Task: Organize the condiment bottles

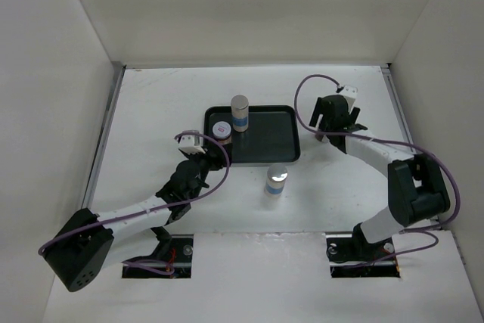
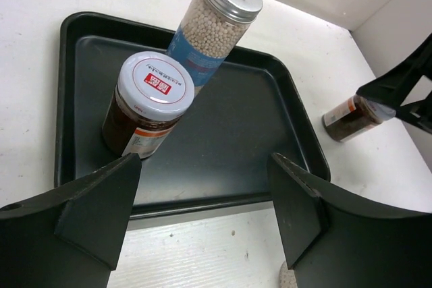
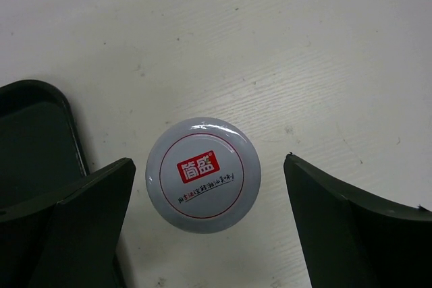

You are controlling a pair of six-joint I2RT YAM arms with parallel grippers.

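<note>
Left gripper (image 2: 204, 163) spread wide, angled over black rectangular plastic tray (image 1: 265, 153) containing tall grey-capped blue-banded jar (image 1: 240, 113) and short white-capped brown jar (image 1: 221, 129). Right gripper (image 3: 209, 163) slanted, spread astride second white-capped brown jar (image 3: 203, 187) on white desk (image 1: 151, 111).

You are getting open tray (image 1: 266, 140) floor toward the tabletop's (image 1: 151, 111) right edge; a tall jar (image 1: 240, 112) and short jar (image 1: 221, 129) are crowding the left end.

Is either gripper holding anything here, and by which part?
Nothing is held: left gripper open, and right gripper open over the white-capped jar, not touching it.
</note>
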